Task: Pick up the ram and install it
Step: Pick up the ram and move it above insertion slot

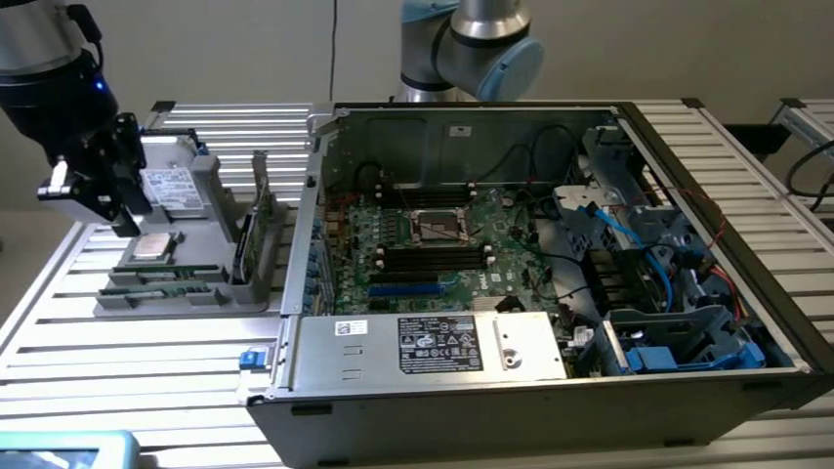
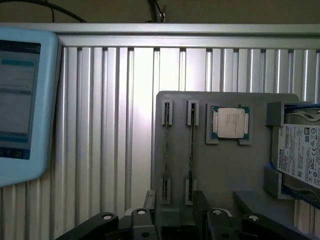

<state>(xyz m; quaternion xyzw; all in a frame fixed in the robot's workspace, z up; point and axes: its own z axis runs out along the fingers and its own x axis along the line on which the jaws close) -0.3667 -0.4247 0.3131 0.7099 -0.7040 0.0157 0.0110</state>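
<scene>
ram (image 2: 190, 150) edge-on, gripper (image 2: 176, 202) cut off

Room above the ram (image 2: 191, 145) on the tray (image 2: 225, 170) is being left free; on the exterior view's right of the tray, passage is being narrowed by a card (image 1: 261, 195) and the case (image 1: 521, 415).

**Two cameras, one shared tray**

Your exterior view looks down from high up across the case (image 1: 521, 420) and counter (image 1: 131, 342). Your wrist view faces straight down, close over the tray (image 2: 225, 170). Both show that tray and its chip (image 2: 230, 122).
</scene>
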